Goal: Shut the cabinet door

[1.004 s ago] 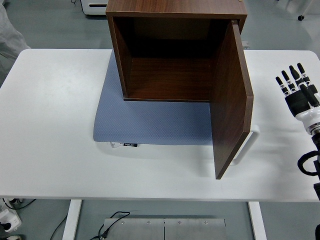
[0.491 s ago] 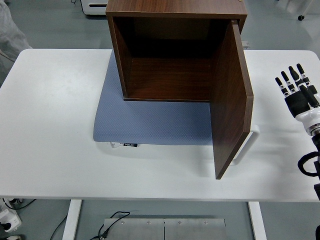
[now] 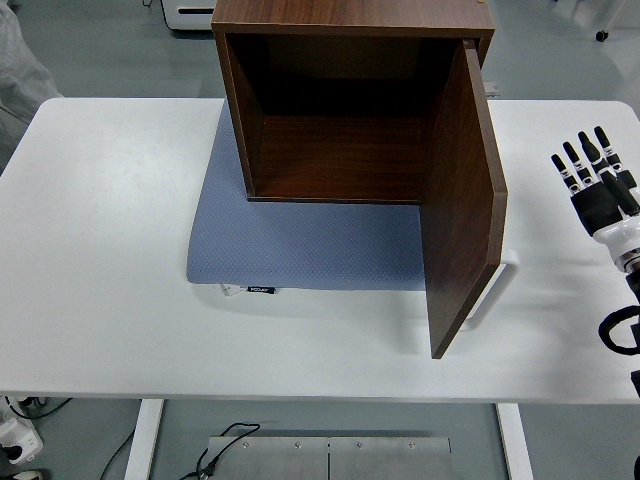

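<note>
A dark brown wooden cabinet (image 3: 340, 110) stands at the back middle of the white table (image 3: 100, 250), its front open and its inside empty. Its door (image 3: 462, 200) is hinged on the right side and swung wide open, pointing toward the table's near edge. A white handle (image 3: 495, 290) shows on the door's outer face. My right hand (image 3: 592, 175) hovers over the table's right side, well to the right of the door, fingers straight and spread, holding nothing. The left arm is out of view.
A blue-grey mat (image 3: 300, 245) lies under the cabinet and reaches forward of it. A person's light sleeve (image 3: 18, 70) shows at the top left corner. A white appliance (image 3: 190, 12) stands on the floor behind the table.
</note>
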{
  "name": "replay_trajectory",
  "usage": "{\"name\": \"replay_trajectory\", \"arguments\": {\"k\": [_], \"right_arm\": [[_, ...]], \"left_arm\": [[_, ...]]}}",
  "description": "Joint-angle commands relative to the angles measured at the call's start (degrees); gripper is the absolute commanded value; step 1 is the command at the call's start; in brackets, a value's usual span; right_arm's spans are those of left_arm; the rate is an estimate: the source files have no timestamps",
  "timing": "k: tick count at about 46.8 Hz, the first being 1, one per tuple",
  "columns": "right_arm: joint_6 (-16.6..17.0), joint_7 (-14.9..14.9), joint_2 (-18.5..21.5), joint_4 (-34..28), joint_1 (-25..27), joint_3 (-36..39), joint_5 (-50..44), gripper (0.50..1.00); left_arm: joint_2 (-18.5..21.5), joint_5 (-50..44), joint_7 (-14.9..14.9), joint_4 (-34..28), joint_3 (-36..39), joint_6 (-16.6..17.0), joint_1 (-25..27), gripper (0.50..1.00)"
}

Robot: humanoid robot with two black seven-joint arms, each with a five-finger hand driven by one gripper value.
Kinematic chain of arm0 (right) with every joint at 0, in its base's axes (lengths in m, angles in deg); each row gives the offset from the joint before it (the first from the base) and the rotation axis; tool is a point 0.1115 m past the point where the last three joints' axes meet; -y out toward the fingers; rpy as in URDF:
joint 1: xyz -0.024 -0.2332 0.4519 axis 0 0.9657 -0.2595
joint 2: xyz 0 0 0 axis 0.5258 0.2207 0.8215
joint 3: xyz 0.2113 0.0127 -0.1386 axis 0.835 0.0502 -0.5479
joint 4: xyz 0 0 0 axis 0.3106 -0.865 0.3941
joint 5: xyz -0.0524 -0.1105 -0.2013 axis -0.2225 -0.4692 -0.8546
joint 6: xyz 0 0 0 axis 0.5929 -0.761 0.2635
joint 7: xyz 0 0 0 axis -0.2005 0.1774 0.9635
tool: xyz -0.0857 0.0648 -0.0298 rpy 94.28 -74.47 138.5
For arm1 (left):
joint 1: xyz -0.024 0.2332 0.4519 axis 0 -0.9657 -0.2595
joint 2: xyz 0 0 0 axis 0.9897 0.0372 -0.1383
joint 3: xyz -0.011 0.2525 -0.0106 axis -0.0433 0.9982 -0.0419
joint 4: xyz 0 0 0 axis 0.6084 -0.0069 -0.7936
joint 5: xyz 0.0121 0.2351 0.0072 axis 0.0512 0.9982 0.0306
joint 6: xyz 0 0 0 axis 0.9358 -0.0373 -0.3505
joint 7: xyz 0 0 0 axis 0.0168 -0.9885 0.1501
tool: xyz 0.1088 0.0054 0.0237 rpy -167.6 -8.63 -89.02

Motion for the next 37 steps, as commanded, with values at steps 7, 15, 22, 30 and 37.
{"name": "replay_trajectory", "arguments": {"k": [7, 15, 22, 30, 37], "right_arm": [[2.19, 0.01, -0.51, 0.02, 1.66, 0.09, 0.0, 1.0], [3.07, 0.09, -2.53, 3.0, 4.3, 0.18, 0.0, 1.0], [3.07, 0.01, -4.99, 8.36, 7.63, 0.27, 0.0, 1.0], [3.07, 0.01, -7.1, 14.16, 11.76, 0.27, 0.0, 1.0], [4.21, 0.01, -8.25, 19.08, 16.51, 0.18, 0.0, 1.0]], "left_arm": [[0.0, -0.01, 0.02, 0.0, 0.0, 0.0, 0.0, 1.0], [0.0, -0.01, 0.02, 0.09, 0.0, 0.0, 0.0, 1.0], [0.0, -0.01, 0.02, 0.0, 0.0, 0.0, 0.0, 1.0], [0.0, -0.01, -0.07, 0.0, 0.0, 0.0, 0.0, 1.0], [0.0, -0.01, 0.02, 0.0, 0.0, 0.0, 0.0, 1.0]]}}
